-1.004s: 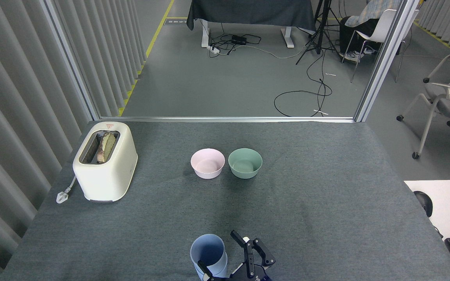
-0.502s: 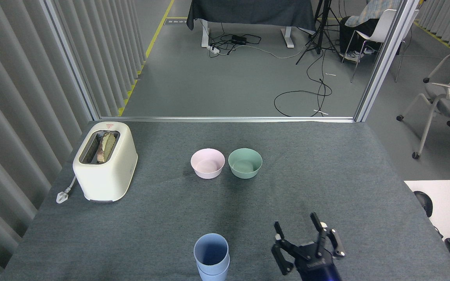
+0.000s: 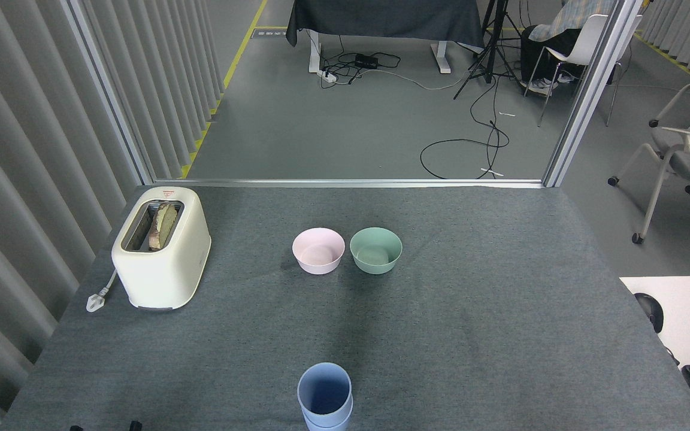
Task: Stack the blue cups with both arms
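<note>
Two pale-blue cups (image 3: 324, 398) stand upright near the front edge of the table, one nested inside the other; the lower cup's rim shows just beneath the upper one. Nothing touches them. Two small dark tips (image 3: 135, 425) poke up at the bottom edge, left of the cups. They look like part of my left gripper, but too little shows to tell how its fingers stand. My right gripper is out of view.
A pink bowl (image 3: 318, 250) and a mint-green bowl (image 3: 375, 249) sit side by side mid-table. A cream toaster (image 3: 161, 246) with bread in its slot stands at the left, its plug (image 3: 96, 299) lying beside it. Grey felt table (image 3: 501, 311).
My right gripper, open beside the cups a second ago, moved right and then dropped out of view. The stacked cups stay put. Dark tips have appeared at the bottom left edge.
</note>
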### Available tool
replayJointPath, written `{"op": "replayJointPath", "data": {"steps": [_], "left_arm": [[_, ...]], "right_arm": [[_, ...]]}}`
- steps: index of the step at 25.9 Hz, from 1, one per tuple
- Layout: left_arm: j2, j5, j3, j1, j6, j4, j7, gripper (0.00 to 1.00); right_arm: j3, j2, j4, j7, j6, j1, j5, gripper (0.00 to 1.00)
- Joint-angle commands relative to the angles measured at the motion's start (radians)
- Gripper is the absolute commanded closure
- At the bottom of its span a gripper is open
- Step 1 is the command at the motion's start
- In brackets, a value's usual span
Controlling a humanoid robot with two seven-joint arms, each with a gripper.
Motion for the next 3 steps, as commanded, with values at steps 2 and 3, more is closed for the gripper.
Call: {"op": "replayJointPath", "data": {"steps": [2, 3], "left_arm": [[0.0, 0.0, 0.0, 0.002, -0.003, -0.003, -0.001, 0.0], [0.0, 0.0, 0.0, 0.004, -0.005, -0.003, -0.001, 0.0]], "right_arm": [[0.008, -0.007, -0.007, -0.016, -0.006, 0.027, -0.011, 0.0], [0.013, -0.007, -0.008, -0.034, -0.004, 0.034, -0.011, 0.0]]}}
